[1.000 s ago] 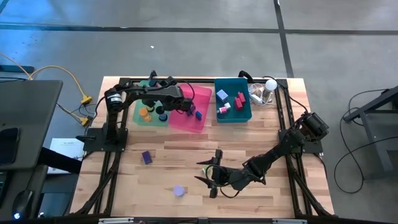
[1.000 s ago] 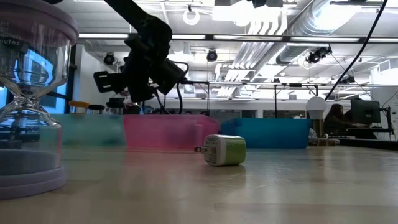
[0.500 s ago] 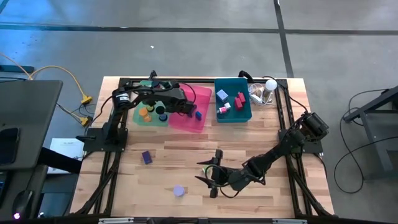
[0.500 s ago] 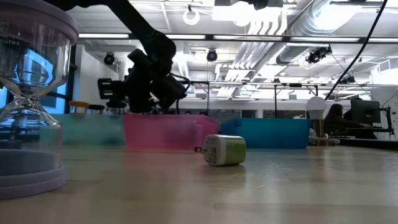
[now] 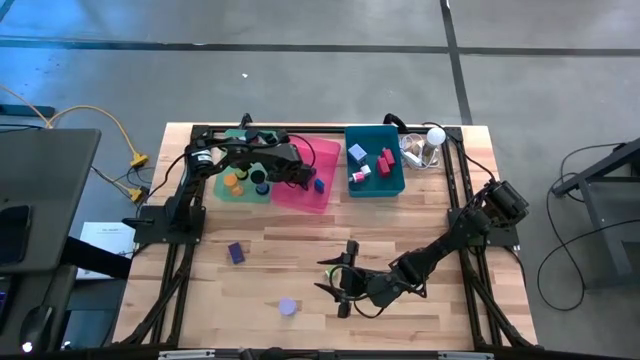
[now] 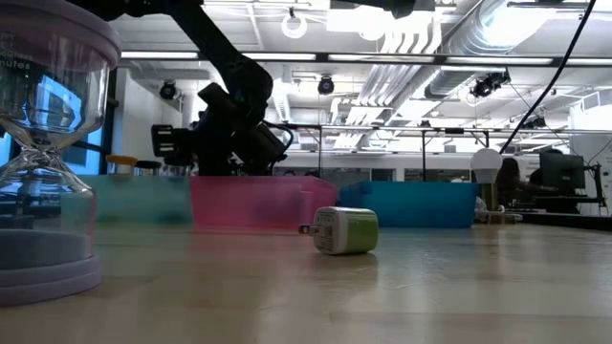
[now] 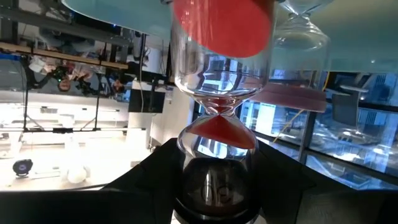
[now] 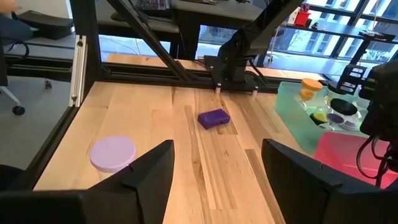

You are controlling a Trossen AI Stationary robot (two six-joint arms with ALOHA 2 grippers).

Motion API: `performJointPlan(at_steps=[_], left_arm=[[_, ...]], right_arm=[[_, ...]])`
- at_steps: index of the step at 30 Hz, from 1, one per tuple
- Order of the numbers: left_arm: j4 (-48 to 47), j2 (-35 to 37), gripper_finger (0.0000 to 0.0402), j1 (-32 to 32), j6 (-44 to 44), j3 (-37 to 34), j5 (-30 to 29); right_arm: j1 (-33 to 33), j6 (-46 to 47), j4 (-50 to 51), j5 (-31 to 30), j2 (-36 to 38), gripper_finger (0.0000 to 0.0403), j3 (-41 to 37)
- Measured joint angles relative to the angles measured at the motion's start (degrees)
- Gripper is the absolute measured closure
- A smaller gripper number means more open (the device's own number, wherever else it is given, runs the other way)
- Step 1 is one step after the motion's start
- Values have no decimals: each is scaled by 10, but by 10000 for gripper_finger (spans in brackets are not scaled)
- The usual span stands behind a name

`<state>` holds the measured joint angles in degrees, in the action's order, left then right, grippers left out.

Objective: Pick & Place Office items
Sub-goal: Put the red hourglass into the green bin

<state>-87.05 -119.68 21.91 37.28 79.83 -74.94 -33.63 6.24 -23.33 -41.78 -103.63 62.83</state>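
Left gripper (image 5: pixel 303 176) is clenched on a red-sand hourglass (image 7: pixel 217 93) and hangs over the green bin (image 5: pixel 326 160) at the surface's far edge. The glass is smooth and round, so it could slip, or topple onto the other hourglasses on release. Right gripper (image 5: pixel 340 283) is open and empty near the near edge. The purple block (image 8: pixel 213 117) and lavender disc (image 8: pixel 112 152) are still unsorted.

- High view looks straight down over the pale wooden slatted table (image 5: pixel 400 240).
- Low view sits at tabletop level, facing the translucent pink plastic bin (image 6: pixel 253 201), shared with overhead (image 5: pixel 308 180).
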Motion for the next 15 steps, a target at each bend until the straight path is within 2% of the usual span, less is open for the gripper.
performJointPlan(at_steps=[15], left_arm=[[3,-1,236,-6,-34,-1,-3]], right_arm=[[0,0,1,0,0,172,0]])
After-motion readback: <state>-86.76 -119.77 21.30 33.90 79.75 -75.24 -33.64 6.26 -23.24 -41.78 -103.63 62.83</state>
